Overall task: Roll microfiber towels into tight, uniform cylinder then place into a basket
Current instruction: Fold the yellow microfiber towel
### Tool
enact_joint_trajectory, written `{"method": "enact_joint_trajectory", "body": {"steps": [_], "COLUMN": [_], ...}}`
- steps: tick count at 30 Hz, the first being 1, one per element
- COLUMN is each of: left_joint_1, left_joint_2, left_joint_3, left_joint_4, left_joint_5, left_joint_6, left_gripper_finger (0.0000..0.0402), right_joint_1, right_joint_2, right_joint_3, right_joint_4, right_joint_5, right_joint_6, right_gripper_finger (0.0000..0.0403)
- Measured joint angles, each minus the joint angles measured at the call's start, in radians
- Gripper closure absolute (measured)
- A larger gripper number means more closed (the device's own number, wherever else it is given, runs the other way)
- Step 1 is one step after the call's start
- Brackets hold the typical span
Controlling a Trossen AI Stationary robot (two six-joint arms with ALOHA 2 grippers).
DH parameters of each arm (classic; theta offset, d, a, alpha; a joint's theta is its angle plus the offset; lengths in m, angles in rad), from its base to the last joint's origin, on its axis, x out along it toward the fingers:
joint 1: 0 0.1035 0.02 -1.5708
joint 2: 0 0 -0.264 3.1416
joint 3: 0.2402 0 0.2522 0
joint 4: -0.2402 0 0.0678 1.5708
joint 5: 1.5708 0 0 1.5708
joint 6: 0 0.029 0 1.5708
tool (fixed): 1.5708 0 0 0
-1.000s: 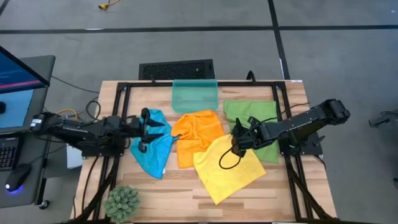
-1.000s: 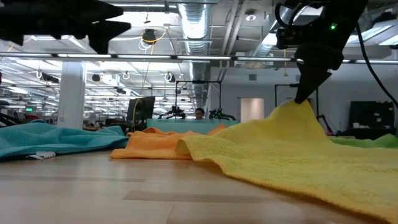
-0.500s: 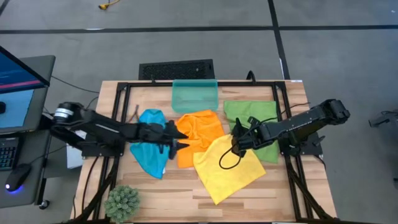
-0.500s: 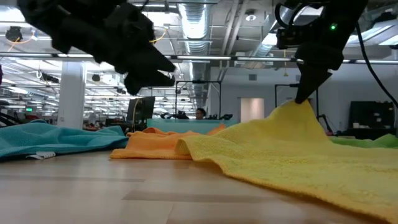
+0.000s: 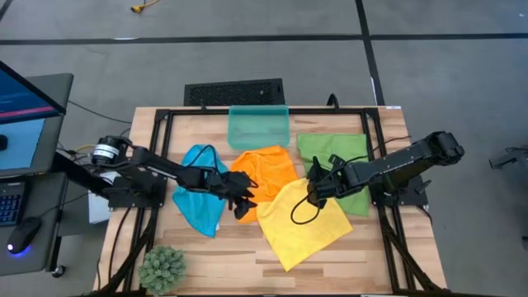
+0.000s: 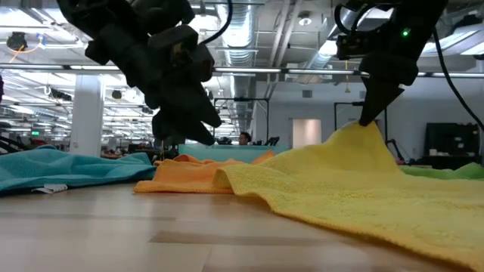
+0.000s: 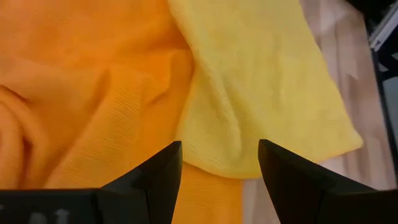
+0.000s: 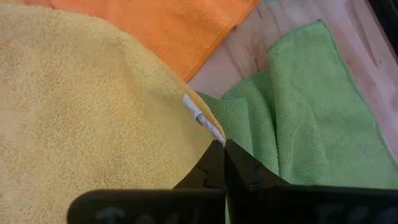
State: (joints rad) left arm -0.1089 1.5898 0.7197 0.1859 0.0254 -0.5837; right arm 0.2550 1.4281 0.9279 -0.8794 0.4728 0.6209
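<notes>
— What is the right claw (image 5: 313, 191) doing with the yellow towel (image 5: 301, 223)?

— It is pinching that towel's corner with its fingers closed tight, and in the low view the cloth is peaking up like a tent under the claw (image 6: 368, 119). I judge it is holding the corner off the table so the edge can be pulled straight before any rolling.

— And the left claw (image 5: 245, 200)?

— It is hanging with its fingers half open, gripping nothing, right over the spot where the yellow towel's edge is lying on the orange towel (image 5: 260, 175). Its wrist view is showing that overlap between the two fingers (image 7: 283, 180). My guess is that it is lining up to take the opposite yellow corner.

— Where are the other towels?

— All three are lying loose and unrolled on the table (image 5: 247, 252). The blue towel (image 5: 200, 198) is sitting crumpled to the left of the orange one, and the green towel (image 5: 334, 153) is lying beyond the yellow one, partly under it.

— And the basket (image 5: 258, 128)?

— It is standing at the far edge of the table, just beyond the orange towel. No towel is showing inside it, so the task is looking barely begun.
</notes>
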Motion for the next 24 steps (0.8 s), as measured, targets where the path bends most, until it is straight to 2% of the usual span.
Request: {"method": "enact_joint_trajectory", "body": {"steps": [8, 18, 24], "left_joint_1": [-0.065, -0.081, -0.08], "left_joint_2": [0.018, 0.121, 0.135], "left_joint_3": [-0.003, 0.004, 0.002], "left_joint_4": [-0.012, 0.08, 0.066], "left_joint_5": [-0.17, -0.189, -0.188], "left_joint_6": [-0.118, -0.2, -0.238], "left_gripper_finger": [0.0198, 0.0198, 0.0198], "right_joint_1": [0.0, 0.0, 0.0], "right_joint_2": [0.0, 0.0, 0.0], "right_joint_3": [0.0, 0.0, 0.0], "right_joint_4": [0.004, 0.013, 0.013], "right_joint_5": [0.0, 0.0, 0.0], "right_joint_6": [0.0, 0.0, 0.0], "right_gripper_finger": [0.0393, 0.0392, 0.0391]}}
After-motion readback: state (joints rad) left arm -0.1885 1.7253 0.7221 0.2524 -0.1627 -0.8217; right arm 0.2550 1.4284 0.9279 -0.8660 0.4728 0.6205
